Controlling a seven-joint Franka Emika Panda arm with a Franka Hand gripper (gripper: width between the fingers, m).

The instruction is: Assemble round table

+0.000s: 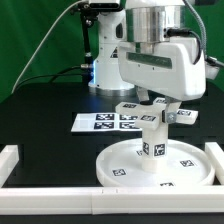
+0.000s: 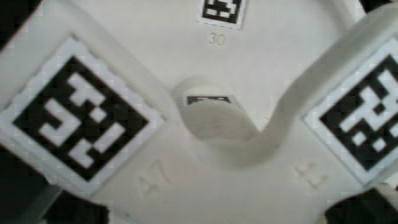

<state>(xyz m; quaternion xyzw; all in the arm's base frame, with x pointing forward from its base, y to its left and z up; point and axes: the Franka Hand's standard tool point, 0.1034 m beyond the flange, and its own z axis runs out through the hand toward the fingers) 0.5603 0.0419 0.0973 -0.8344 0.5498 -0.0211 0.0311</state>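
Observation:
The round white disc (image 1: 120, 160) lies flat near the table's front, rim up. The short thick leg (image 1: 153, 140) stands upright at its middle. A white tagged foot piece (image 1: 133, 108) sits on top of the leg, arms spread to both sides. My gripper (image 1: 152, 102) is right over this piece; its fingers are partly hidden by the hand and the piece. In the wrist view the foot piece (image 2: 196, 170) fills the frame, with big tags on two arms (image 2: 80, 105) and a rounded hub (image 2: 217, 118) between them. I cannot tell whether the gripper grips it.
The marker board (image 1: 100, 121) lies behind the disc. A white rail runs along the front (image 1: 60, 205), with raised ends on the exterior view's left (image 1: 10, 162) and right (image 1: 214, 158). The arm's base (image 1: 105, 60) stands at the back.

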